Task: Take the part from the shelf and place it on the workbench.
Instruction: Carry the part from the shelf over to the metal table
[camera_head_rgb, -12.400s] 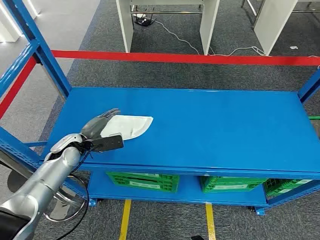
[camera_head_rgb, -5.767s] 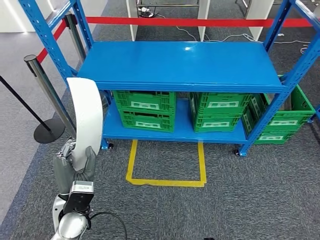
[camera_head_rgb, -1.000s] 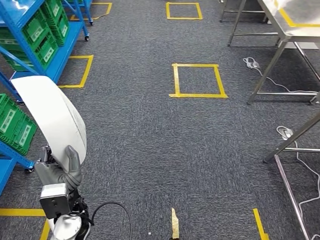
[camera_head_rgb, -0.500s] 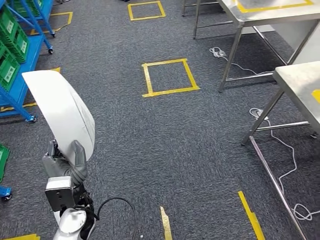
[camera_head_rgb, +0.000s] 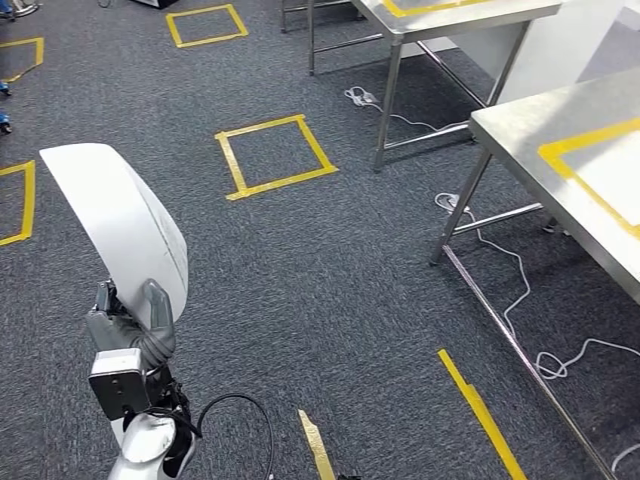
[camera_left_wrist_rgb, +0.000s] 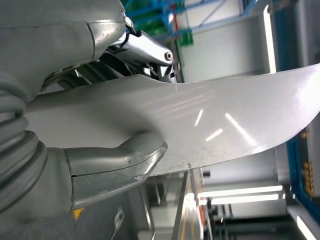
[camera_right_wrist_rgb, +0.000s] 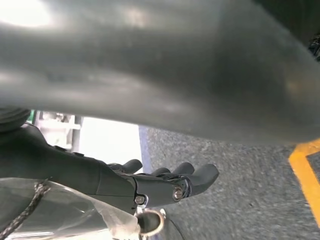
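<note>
The robot is holding a big white curved part (camera_head_rgb: 121, 225) up in the air with its left hand (camera_head_rgb: 132, 330). From the head view, the part is standing up tall above the hand and leaning back over the grey carpet (camera_head_rgb: 302, 290). The hand is gripping the low end of the part, with its thumb lying across the front.

The left wrist view is showing the grip from very close. There the thick grey thumb (camera_left_wrist_rgb: 117, 165) is pressing on one side of the shiny part (camera_left_wrist_rgb: 211, 125), and the darker fingers (camera_left_wrist_rgb: 109, 65) are sitting on the other side.

The head view is also showing a metal workbench (camera_head_rgb: 528, 150) off to the right with yellow tape on top. The part is well apart from it. A second metal table (camera_head_rgb: 407, 20) is standing farther back. Yellow tape squares (camera_head_rgb: 275, 150) are lying on the carpet, and a white cable (camera_head_rgb: 498, 250) is trailing under the workbench.

The right wrist view is showing the right hand (camera_right_wrist_rgb: 166, 185) hanging over the carpet. Its dark fingers are reaching out fairly straight and holding nothing.
</note>
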